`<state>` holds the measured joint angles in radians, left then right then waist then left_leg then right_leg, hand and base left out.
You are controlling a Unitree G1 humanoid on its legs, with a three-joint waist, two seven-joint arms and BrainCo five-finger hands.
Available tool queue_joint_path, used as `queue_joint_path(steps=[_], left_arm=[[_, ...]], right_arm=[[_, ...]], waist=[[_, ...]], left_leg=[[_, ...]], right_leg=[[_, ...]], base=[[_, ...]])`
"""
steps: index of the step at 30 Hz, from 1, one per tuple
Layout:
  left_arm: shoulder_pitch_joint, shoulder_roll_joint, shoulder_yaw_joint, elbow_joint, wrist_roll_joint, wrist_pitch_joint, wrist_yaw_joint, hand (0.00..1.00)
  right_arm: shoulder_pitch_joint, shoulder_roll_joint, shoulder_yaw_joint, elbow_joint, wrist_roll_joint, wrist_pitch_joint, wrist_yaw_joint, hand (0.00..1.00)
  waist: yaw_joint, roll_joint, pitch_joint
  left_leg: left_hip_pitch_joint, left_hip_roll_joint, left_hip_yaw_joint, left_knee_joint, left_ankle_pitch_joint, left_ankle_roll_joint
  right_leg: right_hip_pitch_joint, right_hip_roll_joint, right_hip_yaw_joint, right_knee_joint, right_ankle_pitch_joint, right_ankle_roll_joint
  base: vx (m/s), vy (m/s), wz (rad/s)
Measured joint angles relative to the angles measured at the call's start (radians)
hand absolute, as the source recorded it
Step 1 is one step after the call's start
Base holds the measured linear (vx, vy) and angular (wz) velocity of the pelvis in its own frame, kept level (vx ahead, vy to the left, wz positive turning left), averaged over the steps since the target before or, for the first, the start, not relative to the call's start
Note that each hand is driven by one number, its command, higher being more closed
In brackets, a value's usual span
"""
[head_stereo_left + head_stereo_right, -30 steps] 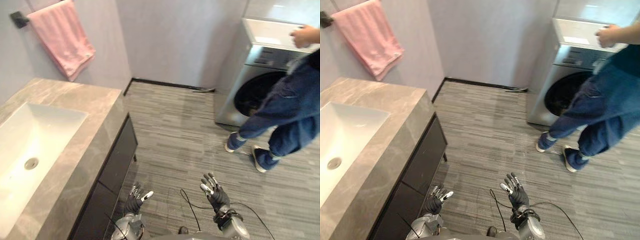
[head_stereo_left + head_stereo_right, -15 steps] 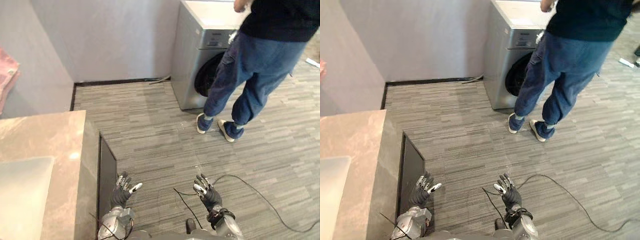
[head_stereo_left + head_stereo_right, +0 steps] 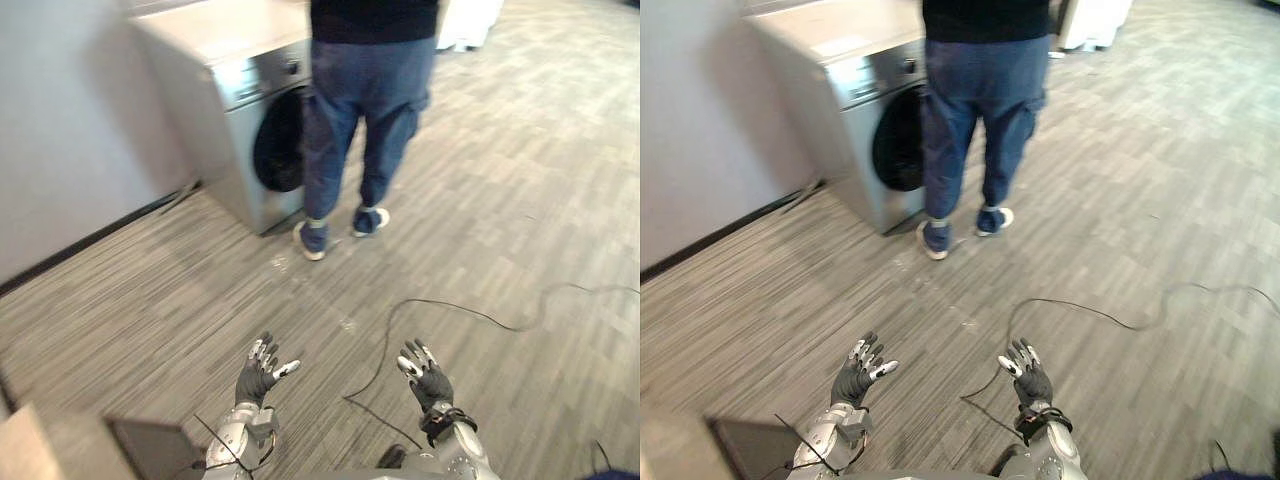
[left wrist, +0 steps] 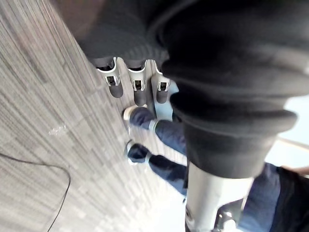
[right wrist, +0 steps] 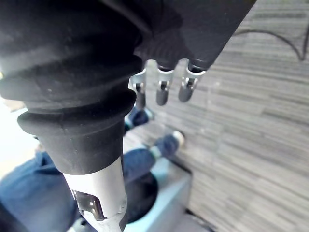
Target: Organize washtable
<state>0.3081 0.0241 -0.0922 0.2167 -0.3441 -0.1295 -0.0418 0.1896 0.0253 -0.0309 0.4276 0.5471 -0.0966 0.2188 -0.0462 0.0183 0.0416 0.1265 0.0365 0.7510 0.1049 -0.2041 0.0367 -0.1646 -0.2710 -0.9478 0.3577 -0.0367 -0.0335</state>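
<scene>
Left hand, right hand: fingers spread, empty. Beige stone washtable corner: near left hand. Step, judged: approach; next move calls for turning away from it.

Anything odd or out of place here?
Yes. The stone washtable shows as just a corner at lower left; a person in blue jeans stands at the silver washing machine ahead. The left hand and right hand are open, empty.

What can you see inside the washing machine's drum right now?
The round opening in the front of the washing machine is dark, and no contents can be made out. The person's leg covers its right edge.
</scene>
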Motion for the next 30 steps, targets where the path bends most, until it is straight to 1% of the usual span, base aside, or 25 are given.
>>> queue_joint_path(steps=[1, 2, 3, 4, 5, 7, 8, 9, 10, 11, 12, 13, 14, 15, 16, 17, 18, 19, 20, 21, 22, 23, 24, 27, 30], left_arm=[[-0.008, 0.000, -0.003, 0.001, 0.000, 0.001, -0.001, 0.00], [-0.022, -0.006, -0.014, 0.016, 0.000, 0.002, -0.002, 0.00], [-0.046, -0.018, -0.019, 0.040, 0.000, 0.004, -0.003, 0.00], [-0.069, -0.031, -0.023, 0.071, -0.007, 0.006, -0.003, 0.00], [-0.081, -0.033, -0.023, 0.094, -0.025, 0.007, -0.002, 0.00], [-0.090, -0.036, -0.031, 0.119, -0.044, 0.009, -0.003, 0.00], [-0.092, -0.036, -0.035, 0.124, -0.047, 0.009, -0.004, 0.00], [-0.090, -0.037, -0.035, 0.131, -0.057, 0.009, -0.008, 0.00], [-0.078, -0.046, -0.032, 0.140, -0.058, 0.008, -0.007, 0.00], [-0.063, -0.045, -0.030, 0.141, -0.059, 0.008, -0.006, 0.00], [-0.042, -0.039, -0.014, 0.144, -0.064, 0.008, -0.001, 0.00], [-0.029, -0.038, -0.006, 0.151, -0.074, 0.009, 0.001, 0.00], [-0.026, -0.041, -0.008, 0.152, -0.077, 0.011, 0.001, 0.00], [-0.022, -0.042, -0.008, 0.141, -0.077, 0.010, 0.002, 0.00], [-0.011, -0.044, -0.006, 0.127, -0.077, 0.009, 0.002, 0.00], [-0.002, -0.062, -0.004, 0.119, -0.077, 0.007, 0.002, 0.00], [-0.001, -0.050, 0.022, 0.140, -0.077, 0.012, 0.010, 0.00], [0.003, -0.042, 0.031, 0.121, -0.076, 0.006, 0.021, 0.00], [0.004, -0.038, 0.035, 0.116, -0.076, 0.002, 0.022, 0.00], [0.004, -0.038, 0.035, 0.119, -0.075, 0.001, 0.023, 0.00], [0.005, -0.034, 0.030, 0.113, -0.074, -0.008, 0.022, 0.00], [0.005, -0.029, 0.030, 0.112, -0.074, -0.010, 0.022, 0.00], [0.009, -0.018, 0.030, 0.111, -0.074, -0.010, 0.022, 0.00], [0.025, 0.000, 0.028, 0.111, -0.064, -0.009, 0.021, 0.00], [0.026, -0.001, 0.015, 0.111, -0.056, -0.009, 0.021, 0.00]], right_arm=[[0.007, -0.003, 0.000, -0.009, -0.001, 0.000, 0.000, 0.00], [0.021, -0.020, -0.001, -0.020, -0.002, -0.002, 0.000, 0.00], [0.024, -0.039, -0.001, -0.020, -0.008, -0.002, 0.000, 0.00], [0.032, -0.055, -0.003, -0.021, -0.008, -0.002, 0.000, 0.00], [0.043, -0.059, -0.002, -0.021, -0.008, -0.001, -0.001, 0.00], [0.043, -0.063, -0.009, -0.022, -0.006, -0.002, -0.002, 0.00], [0.039, -0.063, -0.009, -0.023, -0.006, -0.004, -0.002, 0.00], [0.038, -0.068, -0.008, -0.023, -0.006, -0.005, -0.002, 0.00], [0.042, -0.080, -0.008, -0.022, -0.005, -0.004, -0.002, 0.00], [0.044, -0.079, 0.000, -0.025, -0.005, -0.004, 0.000, 0.00], [0.066, -0.075, -0.001, -0.040, -0.004, -0.004, 0.001, 0.00], [0.072, -0.070, -0.004, -0.052, -0.002, -0.005, -0.001, 0.00], [0.067, -0.073, -0.016, -0.051, 0.001, -0.005, -0.004, 0.00], [0.042, -0.072, -0.033, -0.035, 0.003, -0.009, -0.013, 0.00], [0.028, -0.079, -0.032, -0.015, 0.003, -0.010, -0.019, 0.00], [0.026, -0.098, -0.030, -0.018, 0.008, -0.010, -0.019, 0.00], [0.005, -0.074, -0.019, 0.019, 0.014, 0.003, -0.023, 0.00], [0.009, -0.071, 0.002, 0.019, 0.014, 0.005, -0.018, 0.00], [0.021, -0.069, 0.003, 0.021, 0.013, 0.005, -0.018, 0.00], [0.023, -0.071, 0.001, 0.021, 0.014, 0.005, -0.020, 0.00], [0.021, -0.071, -0.008, 0.021, 0.014, 0.003, -0.021, 0.00], [0.020, -0.068, -0.006, 0.020, 0.014, 0.003, -0.020, 0.00], [0.018, -0.058, -0.001, 0.021, 0.014, 0.003, -0.020, 0.00], [0.040, -0.032, 0.001, 0.021, 0.014, 0.004, -0.021, 0.00], [0.064, -0.040, 0.001, 0.024, 0.014, 0.005, -0.027, 0.00]], waist=[[0.000, -0.004, 0.000], [0.000, -0.005, -0.004], [-0.001, 0.020, -0.001], [-0.009, 0.033, 0.004], [-0.013, 0.029, 0.006], [-0.003, 0.012, 0.016], [0.000, 0.010, 0.017], [0.006, 0.012, 0.018], [0.009, 0.020, 0.009], [0.005, 0.013, 0.006], [0.003, -0.001, 0.009], [0.026, -0.019, 0.028], [0.031, -0.024, 0.031], [0.033, -0.046, 0.046], [0.034, -0.038, 0.057], [0.040, 0.002, 0.057], [0.046, -0.035, 0.071], [0.050, -0.040, 0.072], [0.057, -0.040, 0.072], [0.056, -0.039, 0.070], [0.054, -0.043, 0.063], [0.058, -0.042, 0.062], [0.062, -0.041, 0.062], [0.057, -0.036, 0.054], [0.056, -0.019, 0.023]], left_leg=[[0.008, -0.001, 0.012, 0.016, -0.012, -0.014], [0.021, 0.004, 0.035, 0.053, -0.039, -0.041], [0.022, 0.025, 0.053, 0.089, -0.054, -0.058], [0.017, 0.046, 0.069, 0.157, -0.057, -0.064], [-0.005, 0.091, 0.085, 0.295, -0.059, -0.070], [-0.035, 0.156, 0.100, 0.406, -0.094, -0.098], [-0.051, 0.181, 0.098, 0.418, -0.095, -0.095], [-0.083, 0.244, 0.097, 0.402, -0.083, -0.091], [-0.076, 0.260, 0.077, 0.456, -0.069, -0.081], [-0.084, 0.273, 0.054, 0.512, -0.053, -0.057], [-0.114, 0.304, -0.004, 0.668, 0.007, -0.005], [-0.201, 0.305, -0.105, 0.796, -0.024, -0.029], [-0.251, 0.277, -0.159, 0.806, -0.071, -0.051], [-0.332, 0.205, -0.251, 0.716, -0.119, -0.054], [-0.368, 0.183, -0.318, 0.488, -0.090, -0.075], [-0.353, 0.192, -0.355, 0.307, 0.024, -0.059], [-0.299, 0.149, -0.310, 0.276, 0.030, -0.059], [-0.296, 0.131, -0.350, 0.281, 0.033, -0.056], [-0.295, 0.107, -0.403, 0.282, 0.033, -0.056], [-0.290, 0.092, -0.422, 0.275, 0.033, -0.055], [-0.268, 0.070, -0.415, 0.241, 0.033, -0.055], [-0.259, 0.064, -0.406, 0.224, 0.033, -0.055], [-0.243, 0.056, -0.393, 0.193, 0.037, -0.047], [-0.188, 0.046, -0.384, 0.134, 0.041, -0.042], [-0.158, 0.050, -0.384, 0.095, 0.042, -0.045]], right_leg=[[0.010, 0.013, 0.000, -0.025, -0.002, -0.009], [0.042, 0.042, 0.018, -0.086, -0.029, -0.008], [0.047, 0.063, 0.037, -0.109, -0.020, -0.011], [0.062, 0.078, 0.061, -0.140, -0.014, -0.002], [0.081, 0.085, 0.089, -0.170, -0.011, 0.001], [0.103, 0.085, 0.150, -0.189, -0.017, 0.003], [0.106, 0.085, 0.167, -0.189, -0.019, 0.006], [0.109, 0.087, 0.194, -0.175, -0.023, 0.017], [0.120, 0.096, 0.231, -0.170, -0.021, 0.029], [0.141, 0.106, 0.239, -0.197, -0.012, 0.042], [0.191, 0.113, 0.259, -0.266, 0.018, 0.073], [0.219, 0.093, 0.287, -0.289, 0.034, 0.090], [0.218, 0.070, 0.301, -0.287, 0.032, 0.087], [0.204, 0.012, 0.339, -0.261, 0.032, 0.101], [0.187, -0.015, 0.382, -0.218, 0.022, 0.141], [0.183, 0.002, 0.409, -0.196, 0.004, 0.179], [0.175, -0.018, 0.498, -0.196, -0.011, 0.225], [0.160, 0.030, 0.539, -0.215, -0.003, 0.218], [0.161, 0.054, 0.545, -0.254, 0.004, 0.191], [0.171, 0.060, 0.556, -0.280, 0.017, 0.163], [0.197, 0.058, 0.583, -0.332, 0.053, 0.141], [0.199, 0.057, 0.593, -0.347, 0.065, 0.142], [0.199, 0.057, 0.600, -0.362, 0.075, 0.130], [0.221, 0.061, 0.619, -0.378, 0.079, 0.128], [0.229, 0.076, 0.623, -0.384, 0.080, 0.127]], base=[[0.16, -0.146, -1.08], [0.20, -0.136, -0.82], [0.26, -0.145, -0.86], [0.28, -0.130, -0.75], [0.25, -0.106, -0.59], [0.18, -0.067, -0.67], [0.11, -0.028, -0.78], [0.10, 0.027, -0.80], [0.13, 0.046, -0.70], [0.16, 0.022, -0.60], [0.15, 0.044, -0.51], [0.13, 0.081, -0.58], [0.13, 0.309, -0.61], [0.13, 0.428, -0.61], [0.10, 0.378, -0.68], [0.14, 0.377, -0.60], [0.13, 0.220, -0.41], [0.15, 0.210, -0.28], [0.06, 0.000, -0.12], [0.10, 0.075, 0.01], [0.10, 0.120, -0.01], [0.12, 0.162, -0.17], [0.07, 0.073, -0.32], [0.11, 0.024, -0.25], [0.08, -0.029, -0.18]])
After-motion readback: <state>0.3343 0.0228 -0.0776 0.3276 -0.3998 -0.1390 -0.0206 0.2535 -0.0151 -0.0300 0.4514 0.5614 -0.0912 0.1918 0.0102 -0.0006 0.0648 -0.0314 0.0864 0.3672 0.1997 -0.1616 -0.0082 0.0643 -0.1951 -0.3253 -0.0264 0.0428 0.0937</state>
